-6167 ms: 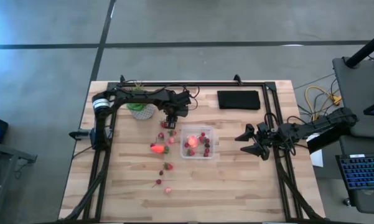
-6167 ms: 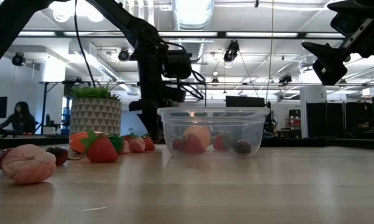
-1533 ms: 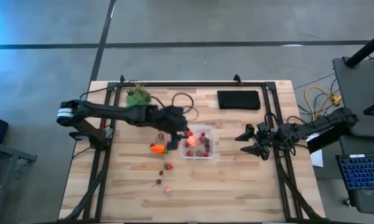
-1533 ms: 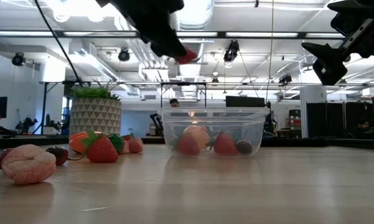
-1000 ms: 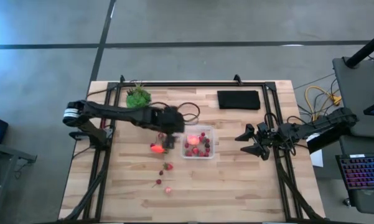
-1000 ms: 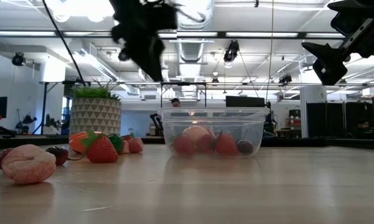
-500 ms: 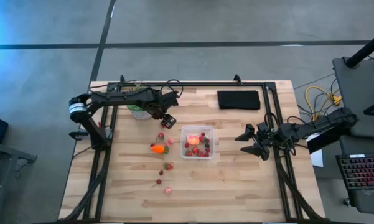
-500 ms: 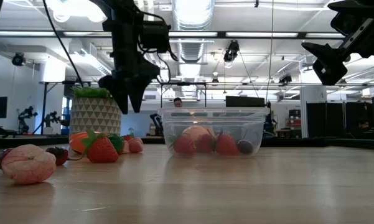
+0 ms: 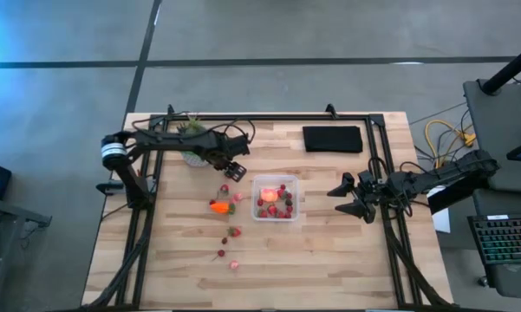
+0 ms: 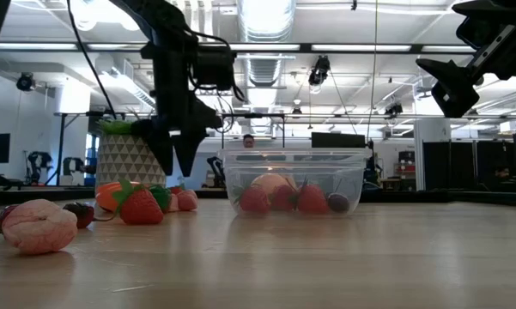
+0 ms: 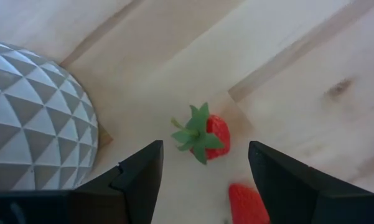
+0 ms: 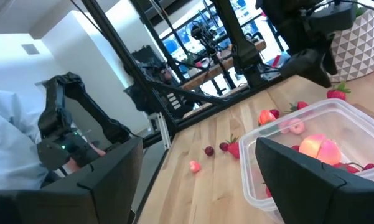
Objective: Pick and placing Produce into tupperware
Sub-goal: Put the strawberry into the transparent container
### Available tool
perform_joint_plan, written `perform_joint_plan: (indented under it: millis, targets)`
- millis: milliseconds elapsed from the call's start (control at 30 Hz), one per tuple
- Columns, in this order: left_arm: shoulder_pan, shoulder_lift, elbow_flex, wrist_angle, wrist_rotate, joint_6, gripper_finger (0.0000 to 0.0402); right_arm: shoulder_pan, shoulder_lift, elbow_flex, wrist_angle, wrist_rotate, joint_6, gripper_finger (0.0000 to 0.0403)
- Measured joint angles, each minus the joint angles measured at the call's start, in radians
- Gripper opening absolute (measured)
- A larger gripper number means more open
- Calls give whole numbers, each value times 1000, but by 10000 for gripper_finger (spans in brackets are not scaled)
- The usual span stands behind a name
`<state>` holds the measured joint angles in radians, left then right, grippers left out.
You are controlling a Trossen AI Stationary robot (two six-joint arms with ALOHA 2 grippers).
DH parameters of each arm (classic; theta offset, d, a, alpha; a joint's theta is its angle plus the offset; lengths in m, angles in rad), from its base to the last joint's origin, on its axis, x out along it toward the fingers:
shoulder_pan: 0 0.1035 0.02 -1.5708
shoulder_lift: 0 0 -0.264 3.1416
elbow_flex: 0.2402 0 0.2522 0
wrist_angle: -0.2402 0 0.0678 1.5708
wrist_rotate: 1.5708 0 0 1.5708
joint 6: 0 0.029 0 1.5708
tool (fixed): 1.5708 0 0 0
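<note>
two dark fingers of the left end effector (image 11: 202, 171) stand apart and empty, pointing down over a small red strawberry (image 11: 205, 138) with a green leafy top that lies on the bench (image 9: 329, 260) between them, not gripped; a second red piece (image 11: 246, 204) lies just beside it. in the high view this left end effector (image 9: 233, 168) hangs close to the triangle-patterned pale pot (image 11: 34, 118) with its green plant (image 9: 191, 130), near the bench's far left part. in the low view its fingers (image 10: 179, 146) point down in front of the pot, above the loose berries. near it, toward the middle, lie more loose produce: an orange carrot-like piece (image 9: 218, 206), a few berries around it, and further berries (image 9: 233, 231) nearer the front edge. the tupperware (image 9: 276, 198), a clear square container, sits at the bench's middle, well apart from the left end effector; it holds a larger pink-red round fruit (image 9: 266, 195) and several red berries (image 10: 311, 198) around it, resting on its floor. the right end effector (image 9: 345, 197) waits off to the right of the tupperware, raised above the bench, fingers spread and holding nothing. a black rectangular pad (image 9: 333, 139) lies at the far right part of the bench.
</note>
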<state>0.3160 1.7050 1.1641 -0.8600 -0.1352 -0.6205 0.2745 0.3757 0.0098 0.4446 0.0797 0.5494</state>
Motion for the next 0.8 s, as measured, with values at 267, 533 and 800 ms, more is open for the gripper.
perform_joint_plan:
  millis: [267, 533, 800]
  targets:
    - [-75, -10, 19, 13, -12, 197, 221, 0, 0, 0, 0, 0, 0, 300]
    - [-224, -31, 6, -62, -79, 1014, 221, 0, 0, 0, 0, 0, 0, 306]
    - [-167, -24, -10, -22, -131, 1194, 221, 0, 0, 0, 0, 0, 0, 303]
